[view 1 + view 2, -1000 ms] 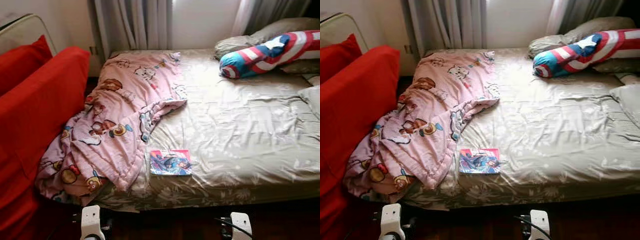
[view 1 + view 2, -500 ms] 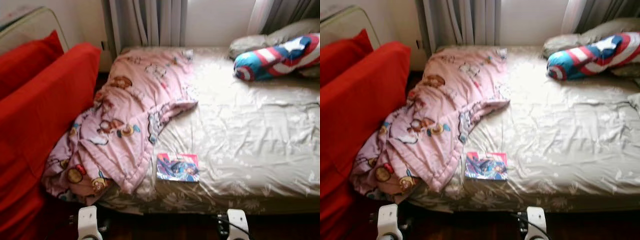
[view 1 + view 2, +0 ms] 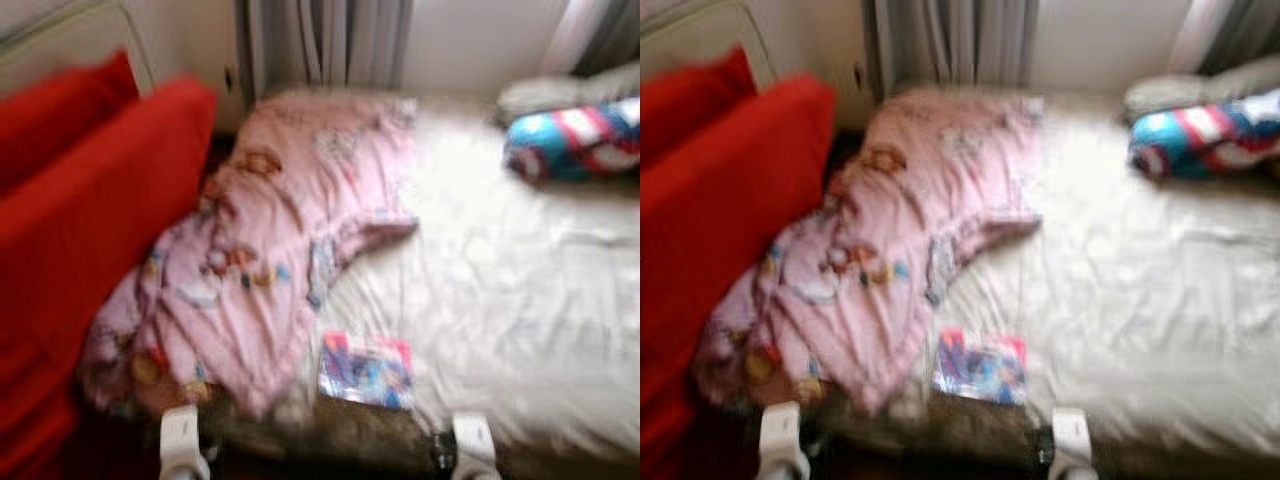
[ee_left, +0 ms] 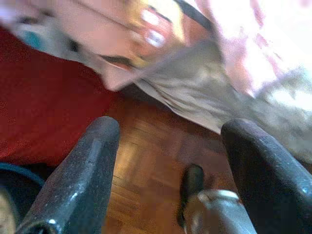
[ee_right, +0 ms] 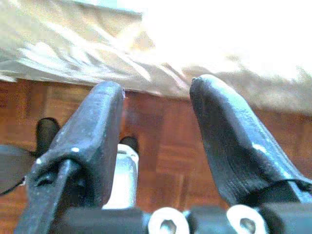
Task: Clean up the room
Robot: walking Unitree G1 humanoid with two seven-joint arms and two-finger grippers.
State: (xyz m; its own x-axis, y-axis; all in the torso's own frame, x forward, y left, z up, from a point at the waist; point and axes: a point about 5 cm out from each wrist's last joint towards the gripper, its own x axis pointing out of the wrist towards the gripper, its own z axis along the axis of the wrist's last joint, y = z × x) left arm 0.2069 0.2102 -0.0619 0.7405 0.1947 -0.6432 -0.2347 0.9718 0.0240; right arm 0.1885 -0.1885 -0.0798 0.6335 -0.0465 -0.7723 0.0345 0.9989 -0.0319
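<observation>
Both sets of fingers hang spread and empty over the wooden floor [image 4: 146, 170], left gripper [image 4: 168, 141] and right gripper [image 5: 156, 117] low before the bed [image 3: 520, 300]. A colourful book [image 3: 366, 370] lies near its edge beside the rumpled pink blanket [image 3: 270, 250]; farther off, a striped pillow [image 3: 575, 140].

You see soft printed cloth in the pink blanket [image 3: 270, 240], a pale crumpled sheet with slight sheen on the bed [image 3: 520, 300], glossy paper book [image 3: 366, 368], wood parquet floor [image 5: 165, 161].
</observation>
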